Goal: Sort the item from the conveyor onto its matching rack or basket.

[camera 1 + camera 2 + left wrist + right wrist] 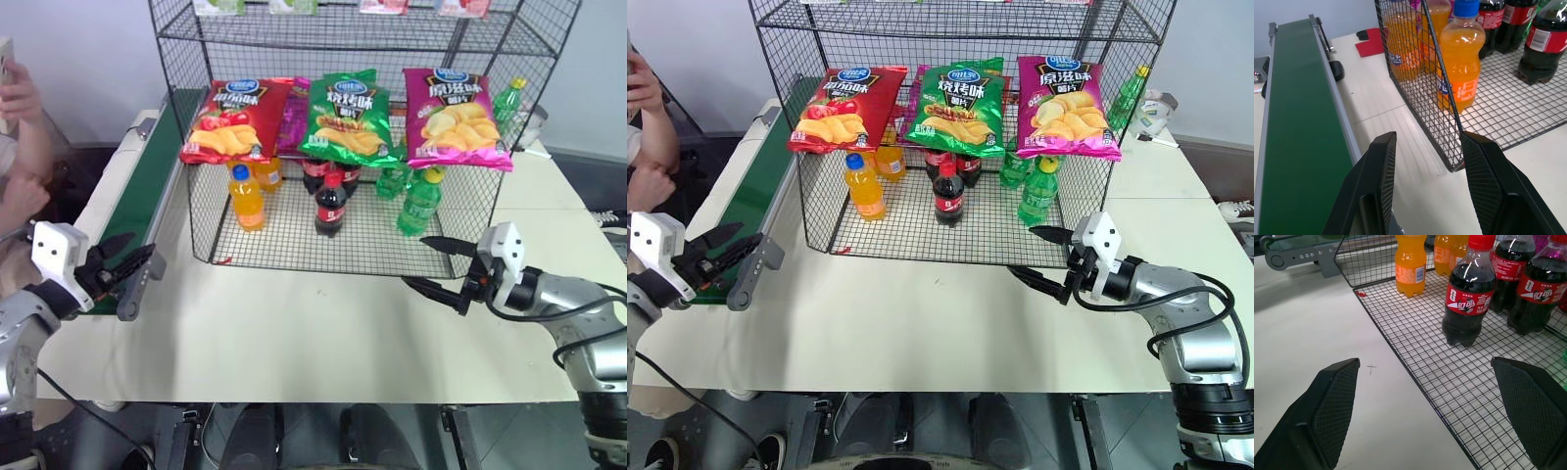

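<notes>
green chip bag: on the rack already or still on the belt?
On the rack. The green chip bag lies on the wire rack's middle tier between the red and magenta bags; the visible conveyor belt is bare.

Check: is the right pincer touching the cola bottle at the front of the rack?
Apart. In the right wrist view the right pincer stands open, with bare mesh of the rack between its fingers and the cola bottle.

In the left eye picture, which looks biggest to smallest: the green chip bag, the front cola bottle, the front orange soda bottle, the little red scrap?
1. Green chip bag
2. Front cola bottle and front orange soda bottle: nearly alike, unranked
3. Red scrap
</notes>
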